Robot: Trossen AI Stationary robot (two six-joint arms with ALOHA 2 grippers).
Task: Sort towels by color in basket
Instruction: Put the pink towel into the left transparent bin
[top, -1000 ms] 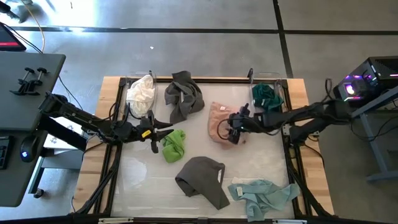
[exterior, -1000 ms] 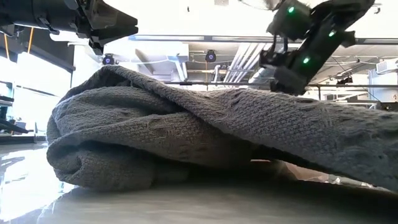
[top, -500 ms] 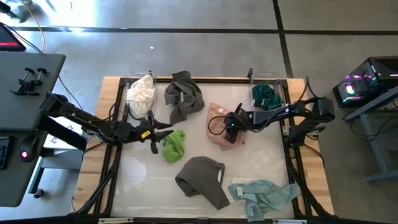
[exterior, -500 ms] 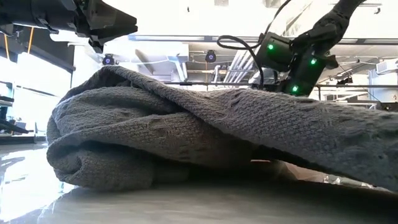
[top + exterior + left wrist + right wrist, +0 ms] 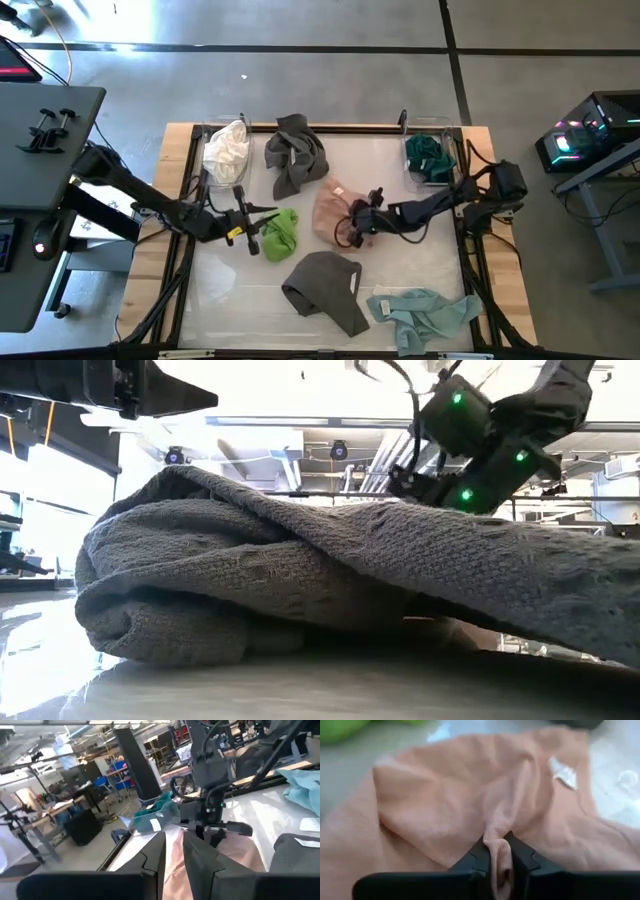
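Where the bench [image 5: 440, 262] centre lies, pink towel [image 5: 330, 208], soft fine knit, crumpled, long axis roughly top to bottom of frame. Right end effector [image 5: 356, 224] clamped on a pinched fold at its lower right edge. Left end effector [image 5: 258, 229] just left of the lime green towel [image 5: 280, 232], fingers nearly together, empty. Seven towels counted: two dark grey, coarse-knit, plus single pink, lime, cream, teal, mint.

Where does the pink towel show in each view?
High view: the soft pink towel lies mid-table, beside the lime green towel.
Low view: a sliver beneath the dark grey towel's raised edge, right of centre.
Left wrist view: pink towel under the right gripper.
Right wrist view: fills the picture, pinched by the right gripper.
Shared landmark: the right gripper.
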